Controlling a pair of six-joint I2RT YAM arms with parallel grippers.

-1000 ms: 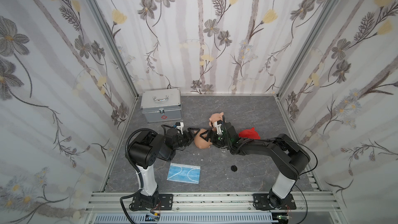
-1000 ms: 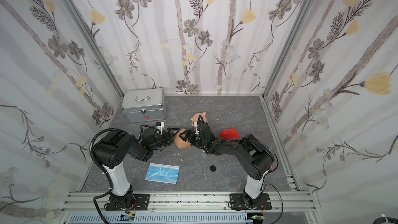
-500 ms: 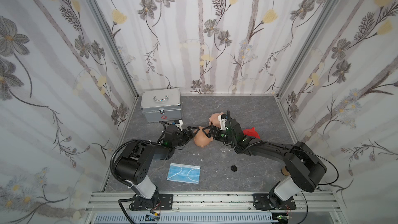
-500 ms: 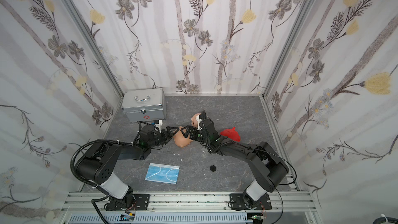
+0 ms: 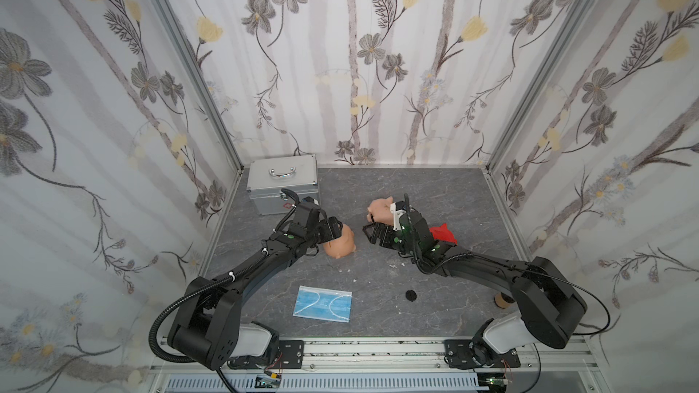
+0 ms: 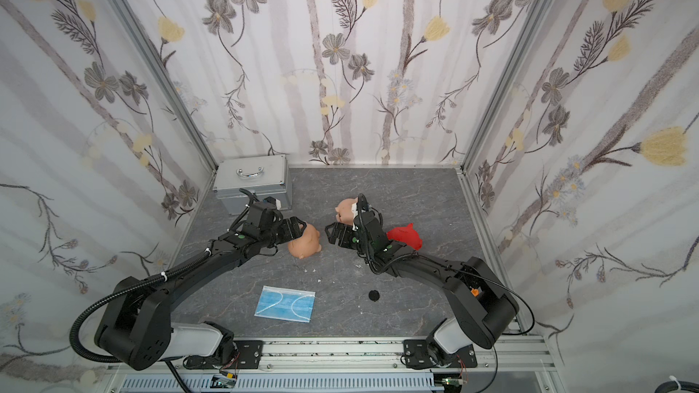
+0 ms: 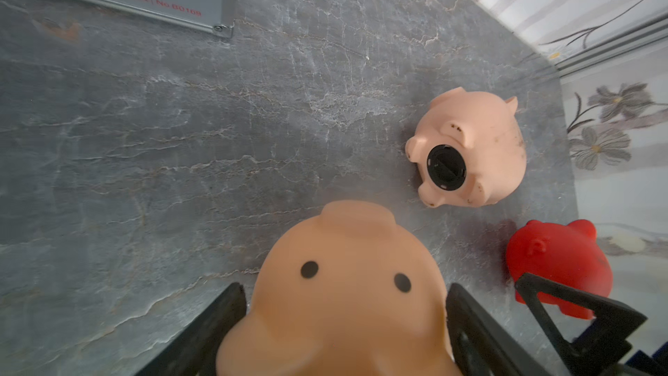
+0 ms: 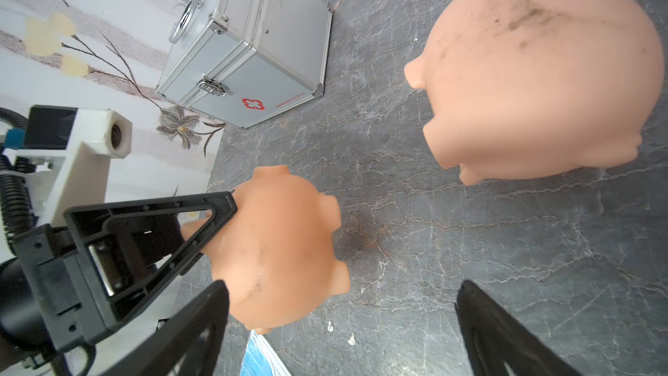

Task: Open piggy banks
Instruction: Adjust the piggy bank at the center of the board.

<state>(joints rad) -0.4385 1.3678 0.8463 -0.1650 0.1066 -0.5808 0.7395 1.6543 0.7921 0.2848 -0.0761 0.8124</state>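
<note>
Gripping: left gripper (image 5: 334,229) clasps near pig (image 5: 341,245) by both flanks, on table (image 5: 423,194); squeeze gently, shell seems soft plastic.
Right gripper (image 5: 368,235): jaws spread, empty, between near pig and far pig (image 5: 380,209).
Far pig: smooth, scuffed, on its side; round black plug (image 7: 446,167) seated.
Next: probably present near pig's belly to right gripper; pinch rim, twist.
Red pig (image 5: 442,234): glossy, beside right arm (image 5: 472,264).

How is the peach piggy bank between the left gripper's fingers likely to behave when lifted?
The peach piggy bank is smooth and rounded, so it may swivel or slip in the left gripper. It looks like hollow moulded plastic, so probably light. With its stubby legs pointing sideways, it may tip easily.
</note>
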